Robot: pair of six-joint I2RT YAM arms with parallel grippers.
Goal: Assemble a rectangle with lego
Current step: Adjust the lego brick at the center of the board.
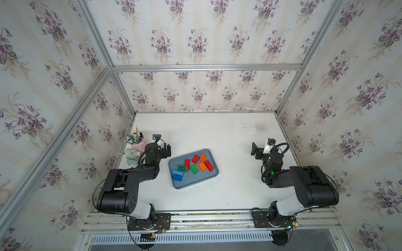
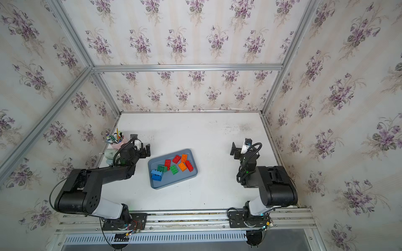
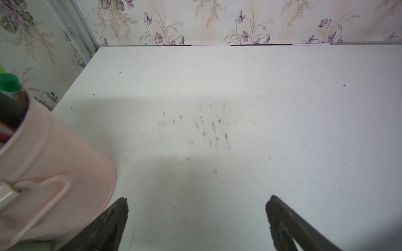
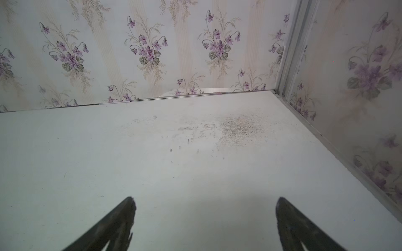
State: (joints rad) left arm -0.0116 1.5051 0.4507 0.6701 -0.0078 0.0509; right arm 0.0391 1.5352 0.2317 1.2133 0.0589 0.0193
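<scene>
Several chunky studded plastic lego bricks loose in rounded grey-blue tray; left gripper, right gripper wide-jawed, empty.

White table bears grey-blue tray, pink cup, bottle

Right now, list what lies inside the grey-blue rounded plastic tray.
The tray holds small studded plastic lego bricks: three red, two orange, two green, and a blue clump. What the blue clump covers, or how many bricks it is, cannot be seen.
</scene>
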